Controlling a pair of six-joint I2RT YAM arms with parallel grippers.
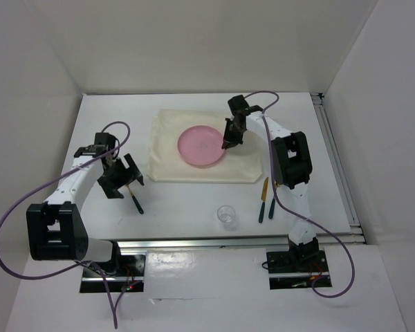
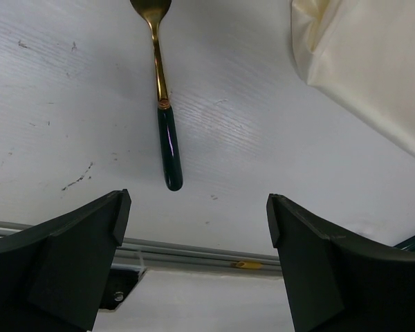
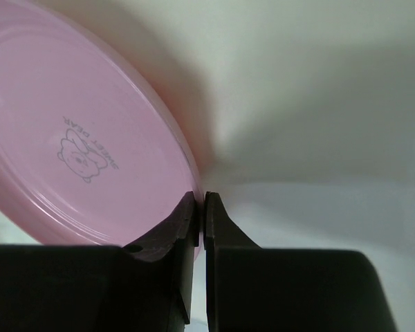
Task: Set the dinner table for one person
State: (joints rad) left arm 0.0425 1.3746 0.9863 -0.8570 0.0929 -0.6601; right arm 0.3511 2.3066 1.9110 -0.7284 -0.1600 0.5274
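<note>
A pink plate (image 1: 203, 146) lies on a cream cloth (image 1: 169, 162) on the white dinner table (image 1: 187, 207). My right gripper (image 1: 228, 143) is shut on the plate's right rim; the right wrist view shows the rim (image 3: 191, 176) pinched between the fingers (image 3: 225, 232). My left gripper (image 1: 126, 178) is open and empty, above a gold spoon with a dark green handle (image 1: 134, 198), which lies ahead of the jaws in the left wrist view (image 2: 168, 145). A clear glass (image 1: 226, 215) stands near the front edge. Two more green-handled pieces of cutlery (image 1: 267, 201) lie right of it.
The cream cloth's corner (image 2: 363, 62) shows at the upper right of the left wrist view. A metal rail (image 1: 235, 241) runs along the table's near edge. White walls enclose the table on three sides.
</note>
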